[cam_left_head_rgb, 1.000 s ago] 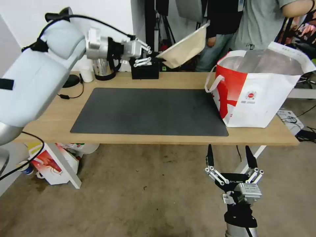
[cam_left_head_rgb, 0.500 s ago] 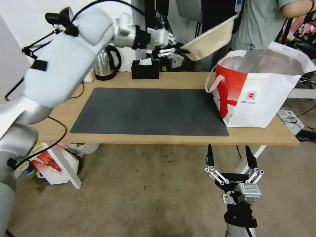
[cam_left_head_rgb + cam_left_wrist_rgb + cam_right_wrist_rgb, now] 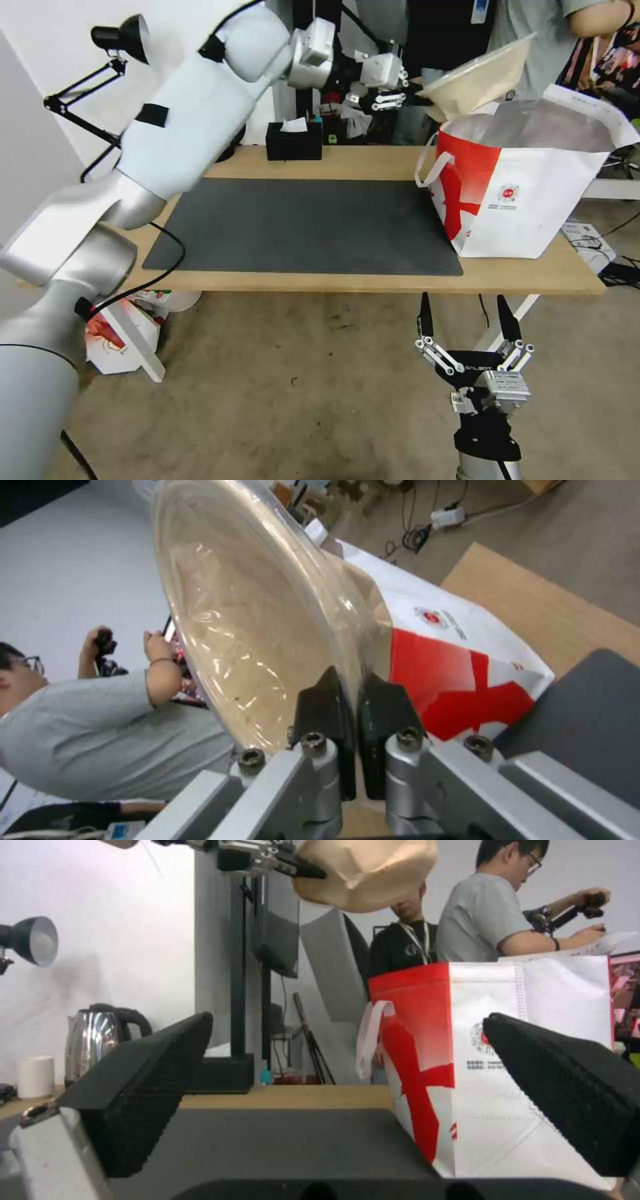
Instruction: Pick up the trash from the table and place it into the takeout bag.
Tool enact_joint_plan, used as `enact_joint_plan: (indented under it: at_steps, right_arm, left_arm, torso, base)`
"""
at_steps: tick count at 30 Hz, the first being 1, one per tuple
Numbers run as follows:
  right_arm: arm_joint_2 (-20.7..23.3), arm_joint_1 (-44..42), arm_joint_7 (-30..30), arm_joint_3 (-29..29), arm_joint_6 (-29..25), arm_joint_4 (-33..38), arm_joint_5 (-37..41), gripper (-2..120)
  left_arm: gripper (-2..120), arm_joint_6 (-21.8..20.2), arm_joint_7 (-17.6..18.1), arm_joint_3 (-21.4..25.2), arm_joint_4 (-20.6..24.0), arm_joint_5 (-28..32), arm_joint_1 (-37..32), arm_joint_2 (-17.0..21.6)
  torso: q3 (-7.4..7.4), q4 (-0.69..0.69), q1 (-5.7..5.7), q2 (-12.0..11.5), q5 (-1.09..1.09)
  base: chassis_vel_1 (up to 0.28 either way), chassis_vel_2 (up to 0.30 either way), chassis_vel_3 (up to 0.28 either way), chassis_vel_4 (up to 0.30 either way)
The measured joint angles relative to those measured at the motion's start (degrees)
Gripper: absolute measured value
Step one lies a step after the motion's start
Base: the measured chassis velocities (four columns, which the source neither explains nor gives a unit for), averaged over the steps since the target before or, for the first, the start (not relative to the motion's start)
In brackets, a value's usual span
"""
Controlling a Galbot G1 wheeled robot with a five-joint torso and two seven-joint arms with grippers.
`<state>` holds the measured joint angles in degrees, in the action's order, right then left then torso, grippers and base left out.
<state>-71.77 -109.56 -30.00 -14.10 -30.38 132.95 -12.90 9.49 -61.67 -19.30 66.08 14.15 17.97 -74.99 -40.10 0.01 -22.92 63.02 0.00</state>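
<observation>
My left gripper (image 3: pixel 408 100) is shut on the rim of the shallow beige bowl (image 3: pixel 475 80), the trash in hand, held tilted high above the table's far side, right at the near-left edge of the takeout bag's mouth. In the left wrist view the black pads (image 3: pixel 333 715) pinch the bowl (image 3: pixel 267 630) rim, with the bag (image 3: pixel 460 665) behind. The white takeout bag (image 3: pixel 527 187) with its red side panel stands open on the table's (image 3: pixel 320 283) right end. My right gripper (image 3: pixel 470 327) is held open in front of the table's front edge, above the height of the table top; its view shows the bowl (image 3: pixel 367 870) above the bag (image 3: pixel 507 1040).
A dark grey mat (image 3: pixel 300 223) covers the table's middle. A black tissue box (image 3: pixel 293 140) stands at the back edge, a steel kettle (image 3: pixel 100 1040) further left. A desk lamp (image 3: pixel 117 40) rises at the back left. People stand behind the table. A printed bag (image 3: pixel 113 333) lies on the floor.
My left arm has swung right and upward with the beige bowl, from over the tissue box to the edge of the takeout bag's mouth. The right gripper has not moved.
</observation>
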Motion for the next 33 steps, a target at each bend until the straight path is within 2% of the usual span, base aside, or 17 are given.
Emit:
enact_joint_plan:
  at_steps: [18,27,33]
  right_arm:
    - [0.0,0.0,0.0,0.0,0.0,0.0,0.0,100]
    - [0.0,0.0,0.0,0.0,0.0,0.0,0.0,100]
    - [0.0,0.0,0.0,0.0,0.0,0.0,0.0,100]
  left_arm:
    - [1,2.8,1.7,-0.4,-5.9,-2.8,0.7,-8.1]
    - [1,7.2,1.9,-0.1,-11.2,-7.2,2.2,-11.9]
    - [1,9.4,3.0,0.6,-13.7,-8.9,2.0,-12.7]
  torso:
    - [0.00,-0.01,0.01,0.0,0.01]
    - [0.00,-0.01,0.01,0.0,0.00]
    - [0.00,0.00,0.01,0.0,-0.01]
  base:
    - [0.000,0.000,0.000,0.000]
    - [0.000,0.000,0.000,0.000]
    - [0.000,0.000,0.000,0.000]
